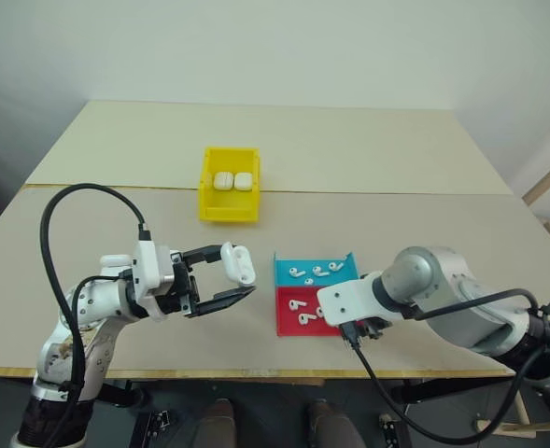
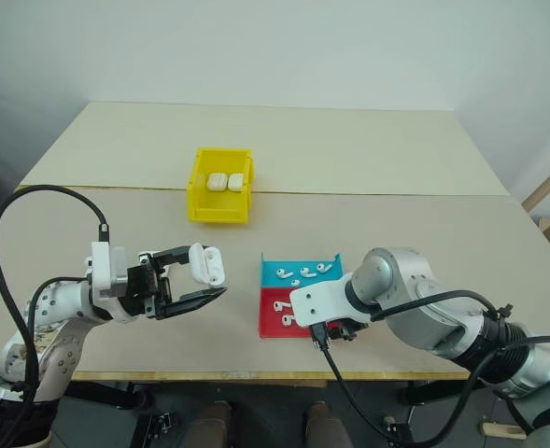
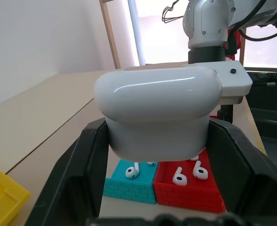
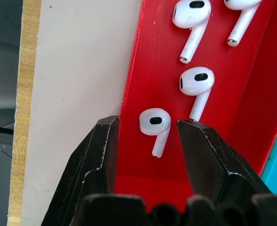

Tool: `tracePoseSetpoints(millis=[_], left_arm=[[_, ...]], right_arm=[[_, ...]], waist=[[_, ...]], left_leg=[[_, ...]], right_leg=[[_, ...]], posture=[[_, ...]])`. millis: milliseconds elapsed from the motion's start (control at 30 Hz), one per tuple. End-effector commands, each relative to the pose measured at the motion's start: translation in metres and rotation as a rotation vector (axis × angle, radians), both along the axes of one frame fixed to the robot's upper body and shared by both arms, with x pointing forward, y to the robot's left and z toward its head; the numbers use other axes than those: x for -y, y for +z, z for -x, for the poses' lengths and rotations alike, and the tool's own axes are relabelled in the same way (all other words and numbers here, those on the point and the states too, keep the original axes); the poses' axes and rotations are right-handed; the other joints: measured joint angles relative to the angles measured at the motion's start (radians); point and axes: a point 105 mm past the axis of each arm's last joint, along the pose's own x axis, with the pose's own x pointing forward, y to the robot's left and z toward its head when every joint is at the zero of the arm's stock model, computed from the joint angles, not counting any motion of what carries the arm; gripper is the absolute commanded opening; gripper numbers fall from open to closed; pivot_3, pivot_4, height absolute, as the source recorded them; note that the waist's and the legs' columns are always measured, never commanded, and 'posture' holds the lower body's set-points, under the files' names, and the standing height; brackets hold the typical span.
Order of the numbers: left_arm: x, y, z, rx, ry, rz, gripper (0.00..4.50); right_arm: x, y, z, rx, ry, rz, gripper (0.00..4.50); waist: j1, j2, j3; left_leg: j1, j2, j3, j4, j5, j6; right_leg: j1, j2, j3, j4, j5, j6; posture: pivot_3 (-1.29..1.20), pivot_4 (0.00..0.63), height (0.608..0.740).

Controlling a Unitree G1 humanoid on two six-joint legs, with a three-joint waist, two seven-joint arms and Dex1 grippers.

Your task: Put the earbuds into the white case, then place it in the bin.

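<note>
Right claw (image 4: 147, 129) (downward) apparently astride earbud (image 4: 155, 123)

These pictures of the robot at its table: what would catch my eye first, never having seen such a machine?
Probably the left pincer, holding an open white case up above the table. Next, the blue-and-red tray of tiny white earbuds near the table's front edge, where the right pincer stands open around one earbud in the red half. Behind them sits a bright yellow bin with two more cases inside.
</note>
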Motion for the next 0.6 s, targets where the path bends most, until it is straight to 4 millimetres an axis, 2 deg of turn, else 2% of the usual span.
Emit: tracePoseSetpoints(millis=[33,600], left_arm=[[0.0029,0.0074,0.004,0.058,-0.008,-0.011,2.8],[0.0035,0.0051,0.0034,0.049,-0.009,-0.037,2.8]], right_arm=[[-0.0035,0.0128,-0.004,0.06,0.03,-0.011,2.38],[-0.0003,0.007,-0.0072,0.073,0.053,0.018,2.38]], waist=[[0.0,0.0,0.0],[0.0,0.0,0.0]], left_leg=[[0.0,0.0,0.0,0.0,0.0,0.0],[0.0,0.0,0.0,0.0,0.0,0.0]], right_leg=[[0.0,0.0,0.0,0.0,0.0,0.0],[0.0,0.0,0.0,0.0,0.0,0.0]], posture=[[0.0,0.15,0.74],[0.0,0.15,0.74]])
